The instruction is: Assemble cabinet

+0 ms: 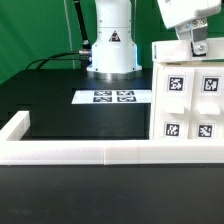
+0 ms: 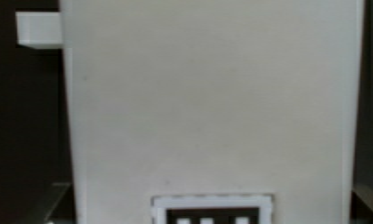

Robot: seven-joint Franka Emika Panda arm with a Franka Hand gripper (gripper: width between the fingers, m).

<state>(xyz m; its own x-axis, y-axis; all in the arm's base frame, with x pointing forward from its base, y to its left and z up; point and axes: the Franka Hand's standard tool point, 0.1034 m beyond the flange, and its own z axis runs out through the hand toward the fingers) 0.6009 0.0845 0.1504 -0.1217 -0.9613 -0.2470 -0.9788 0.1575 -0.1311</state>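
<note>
Four tags are showing on the cabinet [image 1: 188,102], standing at the exterior view's right, close to the white rail [image 1: 70,152]. The gripper [image 1: 198,46] is sitting at its top edge, partly open. I am planning slow, straight motion against tipping.

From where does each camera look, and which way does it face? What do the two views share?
Exterior view: off the arm, looking over the white rail and black table toward the robot base; the base and the gripper show, the gripper at the top of the cabinet.
Wrist view: on the wrist, closely facing the white top of the cabinet; the jaws show at the bottom corners.
Shared: the cabinet and the gripper's jaws.
</note>
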